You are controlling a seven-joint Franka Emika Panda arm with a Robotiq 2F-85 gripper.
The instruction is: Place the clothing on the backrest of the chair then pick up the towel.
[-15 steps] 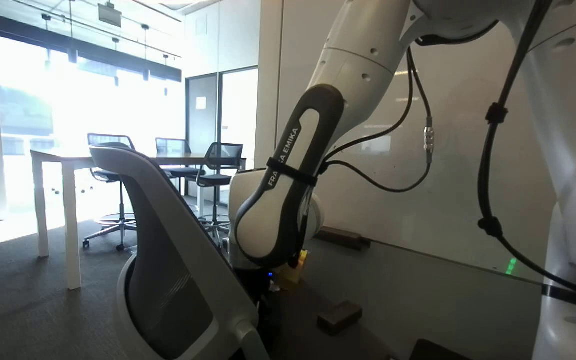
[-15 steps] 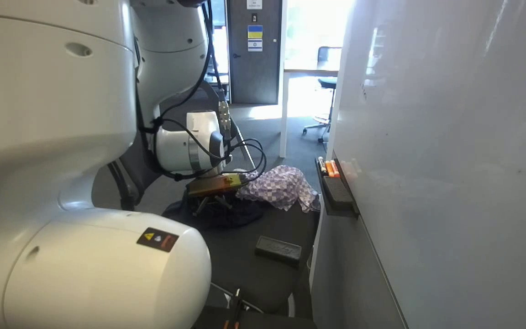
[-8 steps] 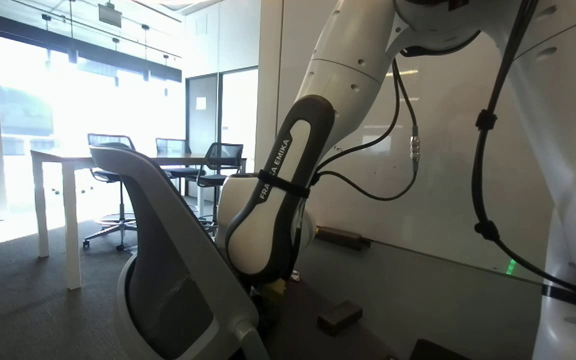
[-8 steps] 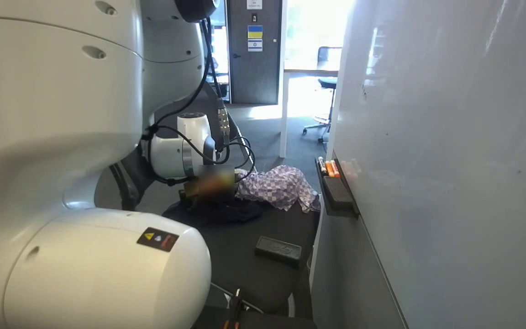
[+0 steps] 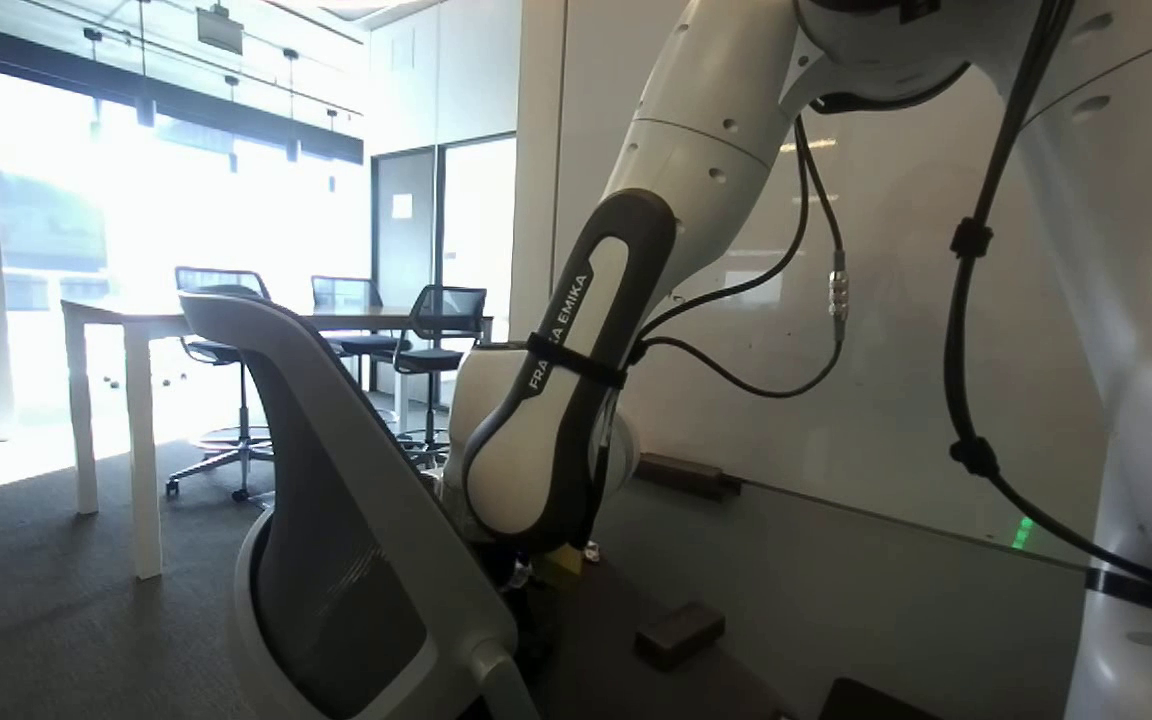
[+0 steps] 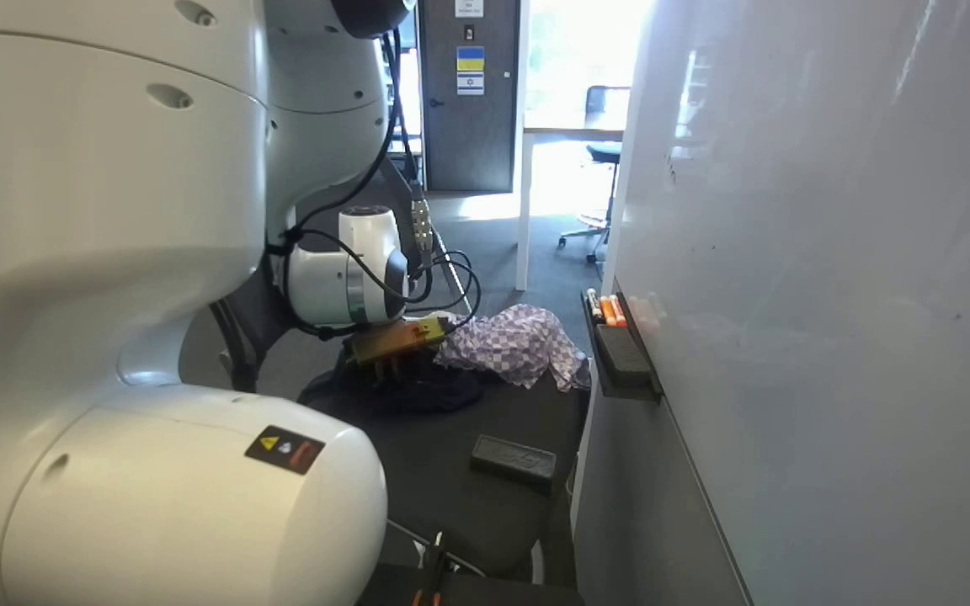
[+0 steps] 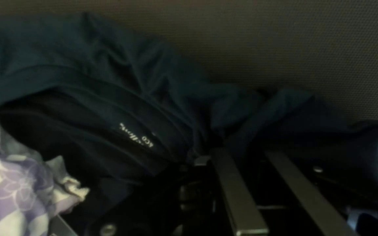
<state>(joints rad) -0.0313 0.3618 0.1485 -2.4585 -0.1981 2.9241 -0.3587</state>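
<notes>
The clothing is a dark navy garment with a white-lettered label, bunched on a dark surface; an exterior view shows the clothing low beneath the hand. My gripper points down into it. A fold runs between the fingers, which have come together on the cloth; the tips are dim and partly buried. Beside the garment lies the towel, a purple-and-white checked cloth, and the towel shows at the wrist view's left edge. The chair's grey mesh backrest stands close to my wrist, with nothing over it.
A black eraser block rests on the dark surface. Along one side runs a whiteboard, whose tray sticks out with markers and another eraser. Farther off are a table and several chairs.
The arm has gone down toward the clothing and then risen slightly. My fingers, spread apart a second ago, have closed in on the dark cloth. The towel has stayed put.
</notes>
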